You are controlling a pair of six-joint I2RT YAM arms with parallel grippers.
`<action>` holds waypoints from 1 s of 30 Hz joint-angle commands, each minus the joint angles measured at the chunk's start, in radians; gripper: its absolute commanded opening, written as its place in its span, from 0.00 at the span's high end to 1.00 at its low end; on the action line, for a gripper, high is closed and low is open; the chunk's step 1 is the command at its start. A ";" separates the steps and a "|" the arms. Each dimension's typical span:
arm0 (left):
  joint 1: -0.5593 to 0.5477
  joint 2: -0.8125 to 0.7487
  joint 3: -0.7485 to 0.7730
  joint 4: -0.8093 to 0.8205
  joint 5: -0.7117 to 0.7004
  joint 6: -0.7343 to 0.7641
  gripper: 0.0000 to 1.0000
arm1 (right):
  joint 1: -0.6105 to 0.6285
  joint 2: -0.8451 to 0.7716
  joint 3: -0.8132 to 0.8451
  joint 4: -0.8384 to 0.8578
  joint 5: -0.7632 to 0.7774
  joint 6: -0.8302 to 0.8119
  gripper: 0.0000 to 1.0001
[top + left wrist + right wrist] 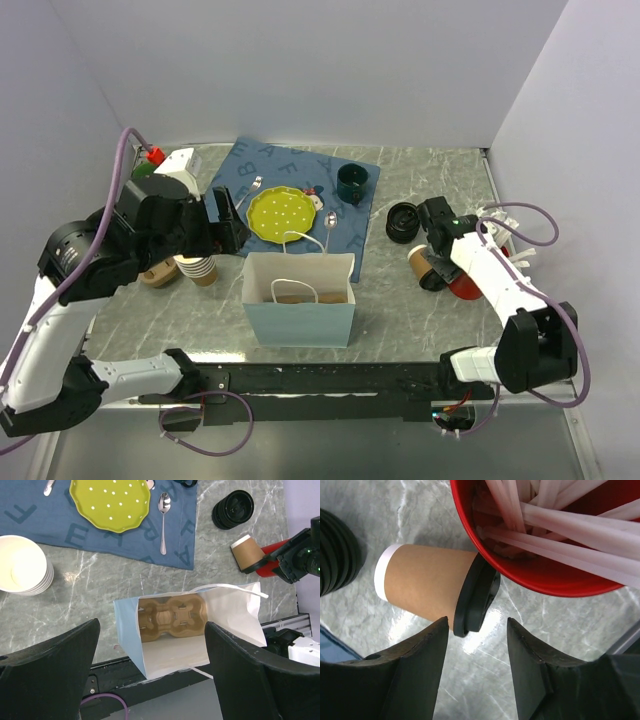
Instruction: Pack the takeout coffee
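Left fingers (50, 670) apart | right fingers (415, 665) apart — takeout coffee (425, 587) on its side | lid (472, 597) clear only from right wrist

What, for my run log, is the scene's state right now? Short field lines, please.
coffee cup: lying on its side on the table, black lid at its mouth, beside the red cup of straws
bag: upright, open, cardboard carrier inside, no cup in it
right gripper: open, over the cup's lid end, holding nothing
left gripper: open, above the bag, holding nothing
packed: not yet
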 commanded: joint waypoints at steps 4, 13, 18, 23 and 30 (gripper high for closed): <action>0.002 0.004 -0.013 -0.016 0.030 -0.012 0.08 | -0.007 0.030 -0.016 0.047 0.042 0.134 0.40; 0.002 0.019 -0.013 -0.018 0.036 -0.006 0.09 | -0.007 0.053 -0.063 0.049 0.066 0.226 0.40; 0.002 0.027 -0.007 -0.018 0.044 -0.013 0.09 | -0.006 0.058 -0.085 0.046 0.073 0.257 0.48; 0.002 0.034 0.008 -0.019 0.054 -0.015 0.10 | -0.007 0.041 -0.098 0.041 0.085 0.260 0.67; 0.002 0.044 0.015 -0.018 0.054 -0.013 0.10 | -0.007 -0.011 -0.118 0.031 0.085 0.245 0.76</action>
